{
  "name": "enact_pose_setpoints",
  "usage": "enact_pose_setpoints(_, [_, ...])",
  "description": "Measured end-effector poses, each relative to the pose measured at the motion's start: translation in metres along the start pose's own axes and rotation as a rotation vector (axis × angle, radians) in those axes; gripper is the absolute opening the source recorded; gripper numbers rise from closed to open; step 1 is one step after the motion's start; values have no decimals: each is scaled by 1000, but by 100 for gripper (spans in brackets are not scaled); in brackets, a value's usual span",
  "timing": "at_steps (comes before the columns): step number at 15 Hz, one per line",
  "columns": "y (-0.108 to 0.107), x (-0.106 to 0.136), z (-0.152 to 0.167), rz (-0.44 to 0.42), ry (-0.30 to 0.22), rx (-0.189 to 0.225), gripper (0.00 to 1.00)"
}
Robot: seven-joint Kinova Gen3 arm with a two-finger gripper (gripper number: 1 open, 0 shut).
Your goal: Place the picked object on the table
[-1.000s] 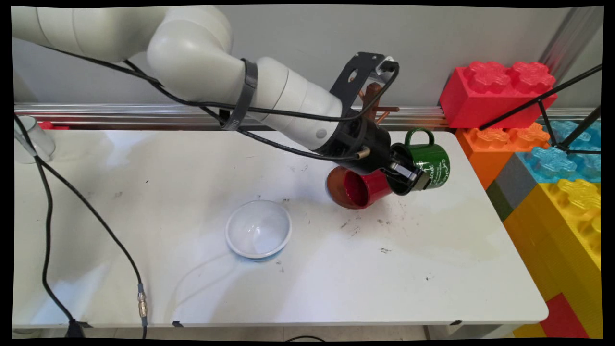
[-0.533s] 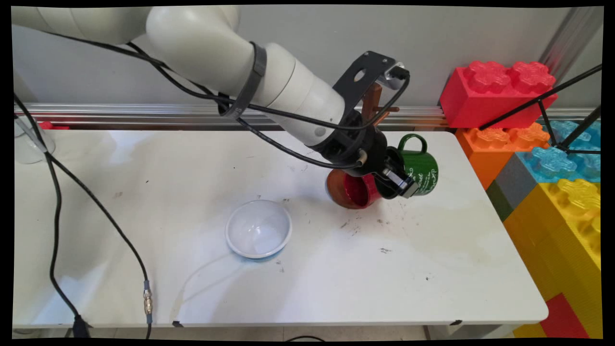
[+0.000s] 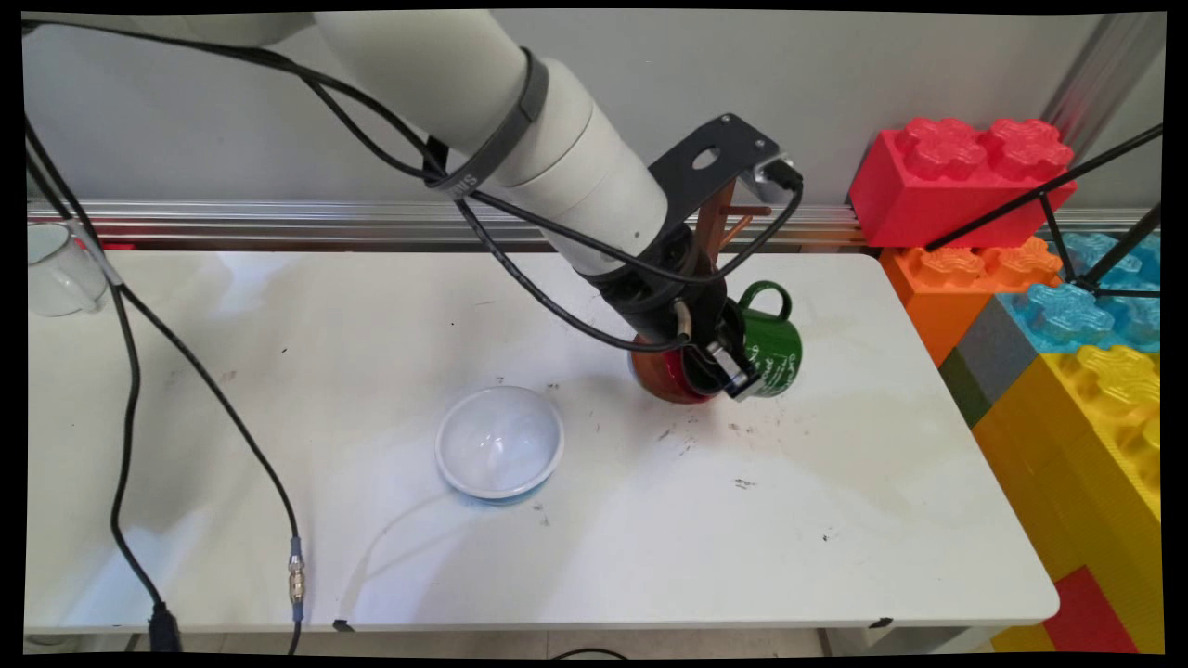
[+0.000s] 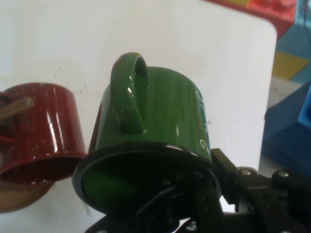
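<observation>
My gripper (image 3: 733,369) is shut on the rim of a green enamel mug (image 3: 776,347) with white lettering, one finger inside it. The mug is tilted, handle up, low over the white table (image 3: 835,482) near its back right. In the hand view the green mug (image 4: 155,116) fills the middle above my gripper (image 4: 194,204). Just to its left hangs a red mug (image 3: 661,378), on a peg of a wooden mug tree (image 3: 715,218). The red mug (image 4: 41,126) has a wooden peg through its handle.
A white bowl (image 3: 499,441) sits upside up mid-table, left of the mugs. A clear glass cup (image 3: 56,269) stands at the far left edge. Big toy blocks (image 3: 956,176) are stacked along the right side. Black cables (image 3: 130,371) hang over the left of the table.
The arm has swung down and to the left with the green mug, bringing it lower and closer beside the red mug. The bowl and the red mug have not moved.
</observation>
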Motion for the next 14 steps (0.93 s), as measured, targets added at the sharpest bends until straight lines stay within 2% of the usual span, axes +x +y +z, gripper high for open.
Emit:
enact_pose_setpoints(8, [5, 11, 1, 98, -139, 55, 0])
enact_pose_setpoints(14, [7, 16, 7, 152, -248, 81, 0])
